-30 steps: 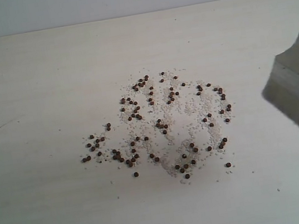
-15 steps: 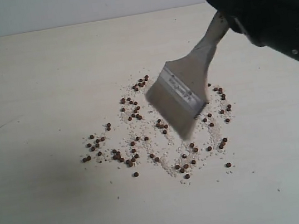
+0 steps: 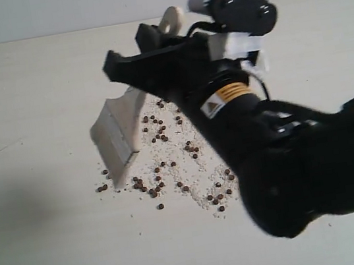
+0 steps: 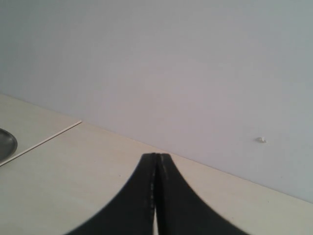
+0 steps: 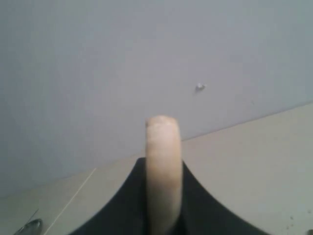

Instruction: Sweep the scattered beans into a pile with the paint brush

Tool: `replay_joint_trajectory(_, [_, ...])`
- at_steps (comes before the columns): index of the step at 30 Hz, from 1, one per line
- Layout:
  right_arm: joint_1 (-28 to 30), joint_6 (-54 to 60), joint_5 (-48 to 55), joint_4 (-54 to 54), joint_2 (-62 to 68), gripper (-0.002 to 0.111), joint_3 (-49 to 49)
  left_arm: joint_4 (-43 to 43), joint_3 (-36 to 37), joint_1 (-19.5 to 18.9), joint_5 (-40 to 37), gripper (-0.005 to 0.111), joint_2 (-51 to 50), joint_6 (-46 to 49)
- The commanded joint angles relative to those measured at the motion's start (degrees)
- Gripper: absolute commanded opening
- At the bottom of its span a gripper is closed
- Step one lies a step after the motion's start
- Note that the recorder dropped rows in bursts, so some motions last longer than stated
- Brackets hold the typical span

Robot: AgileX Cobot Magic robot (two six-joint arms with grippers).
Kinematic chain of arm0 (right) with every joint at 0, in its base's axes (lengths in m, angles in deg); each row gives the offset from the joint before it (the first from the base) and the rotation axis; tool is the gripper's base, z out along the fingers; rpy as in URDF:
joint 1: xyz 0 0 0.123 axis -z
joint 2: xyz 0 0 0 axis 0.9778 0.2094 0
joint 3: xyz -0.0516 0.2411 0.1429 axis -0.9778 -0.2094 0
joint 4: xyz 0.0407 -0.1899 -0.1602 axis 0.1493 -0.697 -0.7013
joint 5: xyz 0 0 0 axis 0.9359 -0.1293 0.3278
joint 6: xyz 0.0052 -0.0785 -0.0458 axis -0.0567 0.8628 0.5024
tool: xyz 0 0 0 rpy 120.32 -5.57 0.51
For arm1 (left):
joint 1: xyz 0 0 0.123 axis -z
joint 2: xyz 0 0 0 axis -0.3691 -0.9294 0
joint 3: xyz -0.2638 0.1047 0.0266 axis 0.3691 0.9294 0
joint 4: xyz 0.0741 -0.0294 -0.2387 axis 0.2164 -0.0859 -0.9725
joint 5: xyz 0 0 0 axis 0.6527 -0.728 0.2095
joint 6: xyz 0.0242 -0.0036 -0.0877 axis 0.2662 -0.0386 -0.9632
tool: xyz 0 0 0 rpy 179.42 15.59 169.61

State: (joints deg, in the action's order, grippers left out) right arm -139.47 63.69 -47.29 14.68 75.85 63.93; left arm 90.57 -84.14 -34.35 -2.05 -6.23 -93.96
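The left end effector (image 4: 156, 159) showed only in its own wrist view. Its two black fingers were pressed together with nothing between them, above a pale counter (image 4: 63, 181) and facing a grey wall (image 4: 171, 73). Where it stood relative to the beans could not be told.

In the exterior view, the paint brush (image 3: 119, 138) hung tilted at the left edge of the beans (image 3: 169, 166). Its pale bristles (image 3: 116, 161) pointed down and to the left, their tips level with the leftmost beans. Blur made it impossible to tell whether the bristles touched the counter (image 3: 30, 128). From the brush head the handle (image 3: 172, 18) rose up and to the right, above the far side of the beans, with its rounded end poking out past the grip.

The beans lay loose on the counter, mixed with whitish grains (image 3: 188, 183) and spread wide, not heaped.

The right end effector (image 3: 133, 54) was pinching the handle above the far-left part of the beans, one black finger on each side. Its wrist view agreed, showing the pale handle end (image 5: 163, 161) squeezed between two dark fingers.

The right arm (image 3: 289, 169) was bulky and black, with a yellow label (image 3: 225, 95) and a grey wrist camera (image 3: 233, 5). It reached in from the right and covered the right half of the beans.
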Motion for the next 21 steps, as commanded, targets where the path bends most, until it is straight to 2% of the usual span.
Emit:
replay_joint_trajectory(1, [-7.8, 10.9, -5.5, 13.8, 7.0, 0.000, 9.0, 0.0, 0.2, 0.1, 0.0, 0.000, 0.3, 0.0])
replay_joint_trajectory(5, [-13.2, 14.9, -6.9, 21.1, 13.5, 0.000, 16.0, 0.0, 0.2, 0.1, 0.0, 0.000, 0.3, 0.0])
replay_joint_trajectory(14, [-13.6, 16.1, -6.9, 21.3, 22.3, 0.000, 22.0, 0.0, 0.2, 0.1, 0.0, 0.000, 0.3, 0.0])
replay_joint_trajectory(21, [-12.9, 36.6, -6.9, 29.6, 22.5, 0.000, 22.0, 0.0, 0.2, 0.1, 0.0, 0.000, 0.3, 0.0])
